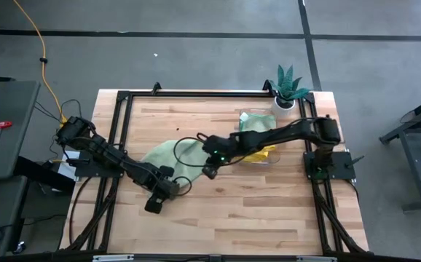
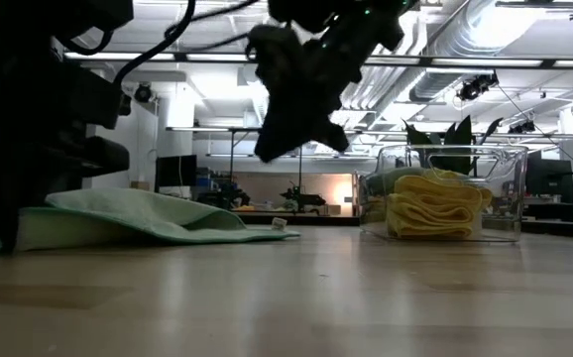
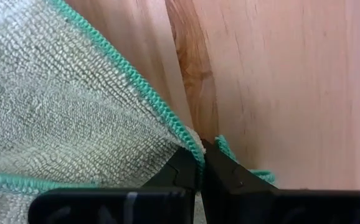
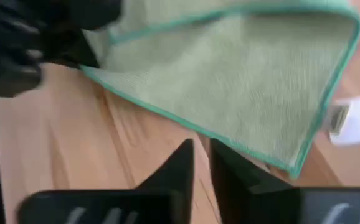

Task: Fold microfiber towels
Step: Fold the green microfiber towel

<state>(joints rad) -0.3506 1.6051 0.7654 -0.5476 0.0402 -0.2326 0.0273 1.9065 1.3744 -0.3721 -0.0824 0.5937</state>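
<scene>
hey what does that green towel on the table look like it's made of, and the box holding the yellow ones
Green towel: soft looped microfiber-type cloth by its nubbly weave, with a stitched darker green edge. Box: clear, glossy, probably plastic, since the yellow towels show straight through its walls. Table: pale wood with visible grain.

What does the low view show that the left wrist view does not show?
Only the low view: a clear bin holding yellow towels, a plant behind it, and the right gripper raised above the table.
Only the left wrist view: the left gripper shut on the green towel's edge.
Both: the green towel on the wooden table.
</scene>
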